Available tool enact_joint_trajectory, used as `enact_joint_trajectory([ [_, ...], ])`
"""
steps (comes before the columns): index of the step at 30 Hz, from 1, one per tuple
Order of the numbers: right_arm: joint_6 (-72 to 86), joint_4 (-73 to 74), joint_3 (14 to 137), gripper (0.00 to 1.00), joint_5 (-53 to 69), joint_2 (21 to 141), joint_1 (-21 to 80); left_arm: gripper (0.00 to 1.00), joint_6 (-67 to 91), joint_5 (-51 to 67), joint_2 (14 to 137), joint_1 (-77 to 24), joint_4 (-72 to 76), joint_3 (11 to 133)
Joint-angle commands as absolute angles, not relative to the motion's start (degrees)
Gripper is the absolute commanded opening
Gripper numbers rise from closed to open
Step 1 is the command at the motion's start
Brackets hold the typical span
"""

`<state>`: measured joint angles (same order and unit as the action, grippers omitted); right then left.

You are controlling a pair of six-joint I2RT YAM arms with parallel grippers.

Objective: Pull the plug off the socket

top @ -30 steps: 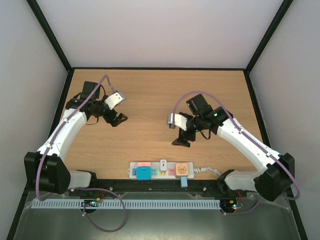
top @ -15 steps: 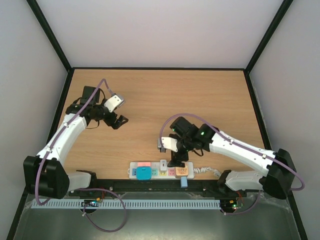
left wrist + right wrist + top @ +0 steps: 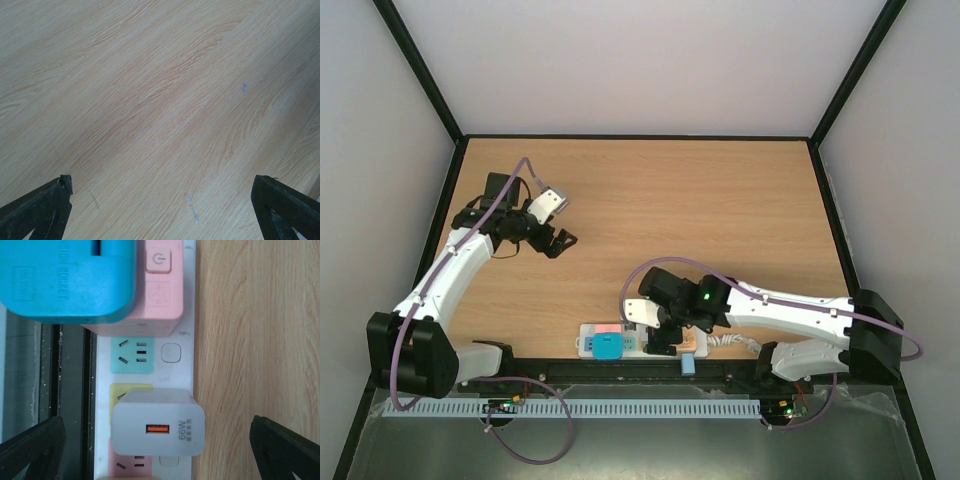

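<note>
Approach: right tool (image 3: 158, 422) wide, poised over white plug (image 3: 157, 432), lower centre of frame, on socket (image 3: 182, 340); next, lower and clamp.

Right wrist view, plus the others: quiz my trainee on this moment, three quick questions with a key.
1. True or false: the right gripper is shut on the white charger.
2. On the socket, which outlet between the teal plug and the charger shows bare slots? A blue, B green, C yellow.
3. What lies under the open left gripper?
Key: 1 false, its jaws stand open on either side; 2 B, the green outlet; 3 the wooden table.
</note>
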<state>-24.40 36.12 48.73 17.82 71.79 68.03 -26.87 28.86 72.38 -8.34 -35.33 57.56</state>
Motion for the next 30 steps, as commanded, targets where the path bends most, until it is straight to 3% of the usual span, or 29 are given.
enact_joint_trajectory([
  [1,-21.94,32.69,46.86,0.98,14.86,73.74,69.26,1.0,-25.38,28.71,70.71,-8.43,-35.23,58.35],
  [30,-17.8,26.79,44.5,0.99,6.67,84.76,71.63,1.0,-24.94,28.96,73.9,-8.52,-32.81,58.01],
])
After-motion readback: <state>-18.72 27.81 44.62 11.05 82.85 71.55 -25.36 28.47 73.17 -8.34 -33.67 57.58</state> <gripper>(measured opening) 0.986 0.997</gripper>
